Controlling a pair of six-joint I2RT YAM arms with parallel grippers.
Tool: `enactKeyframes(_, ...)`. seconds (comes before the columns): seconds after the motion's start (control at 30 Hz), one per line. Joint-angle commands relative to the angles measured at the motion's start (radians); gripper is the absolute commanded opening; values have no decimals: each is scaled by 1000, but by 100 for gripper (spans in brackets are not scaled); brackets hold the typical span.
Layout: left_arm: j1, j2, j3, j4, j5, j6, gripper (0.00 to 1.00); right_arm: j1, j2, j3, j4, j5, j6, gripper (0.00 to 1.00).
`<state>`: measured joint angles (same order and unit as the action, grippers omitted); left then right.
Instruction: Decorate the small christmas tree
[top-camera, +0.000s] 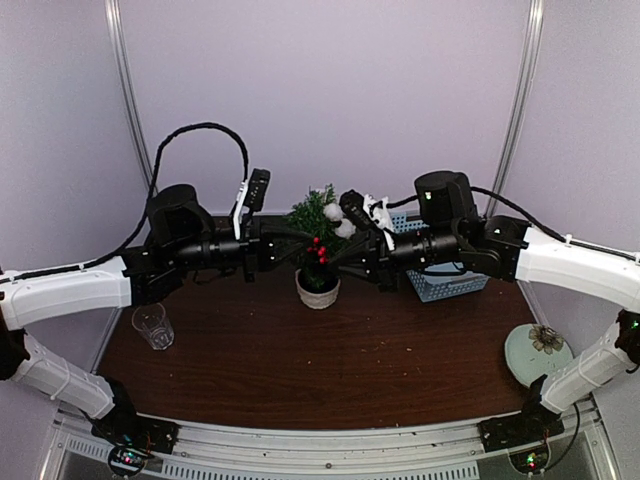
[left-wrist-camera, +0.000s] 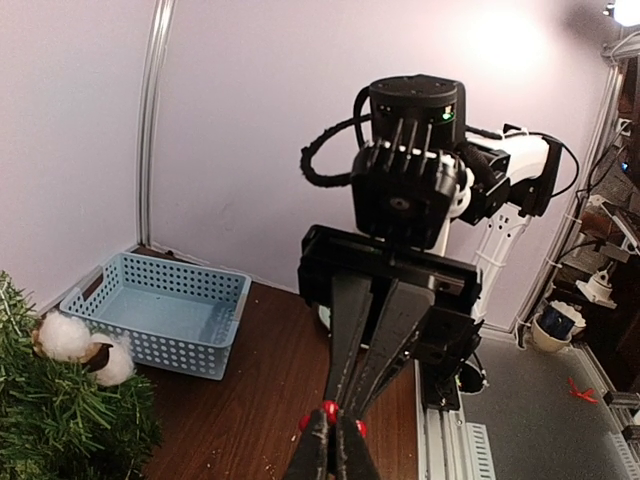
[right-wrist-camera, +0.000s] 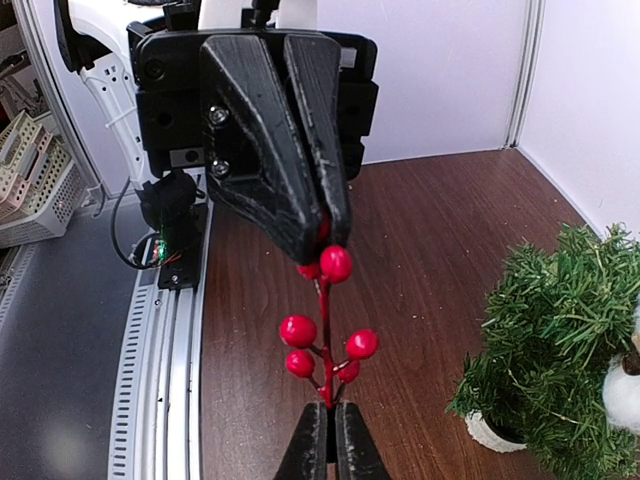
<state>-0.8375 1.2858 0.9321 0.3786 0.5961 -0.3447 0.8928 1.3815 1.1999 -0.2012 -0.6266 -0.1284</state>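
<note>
The small christmas tree (top-camera: 316, 218) stands in a white pot (top-camera: 318, 292) at the table's middle back, with white cotton balls (top-camera: 338, 220) on it. A red berry sprig (top-camera: 320, 250) hangs in front of the tree, held between both grippers. My right gripper (right-wrist-camera: 328, 408) is shut on the sprig's stem (right-wrist-camera: 325, 345). My left gripper (left-wrist-camera: 333, 418) is shut on its other end, where berries (left-wrist-camera: 330, 410) show at the tips. In the right wrist view the tree (right-wrist-camera: 560, 330) is to the right of the sprig. In the left wrist view the tree (left-wrist-camera: 60, 420) is at the lower left.
A light-blue plastic basket (top-camera: 445, 278) sits at the back right behind the right arm; it also shows in the left wrist view (left-wrist-camera: 160, 315). A clear glass (top-camera: 152, 325) stands at the left. A pale plate with a flower (top-camera: 538, 352) lies at the front right.
</note>
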Motion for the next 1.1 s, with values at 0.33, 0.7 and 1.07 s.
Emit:
enactKeyframes(0.33, 50, -107, -26, -38, -231, 67, 0, 8, -10, 13, -13, 141, 0, 65)
enactKeyframes(0.7, 192, -76, 98, -289, -537, 165, 0, -58, -119, -70, 56, 254, 36, 96)
enactKeyframes(1.07, 201, 102, 264, -372, -436, 212, 0, -146, -149, -118, 110, 234, 104, 100)
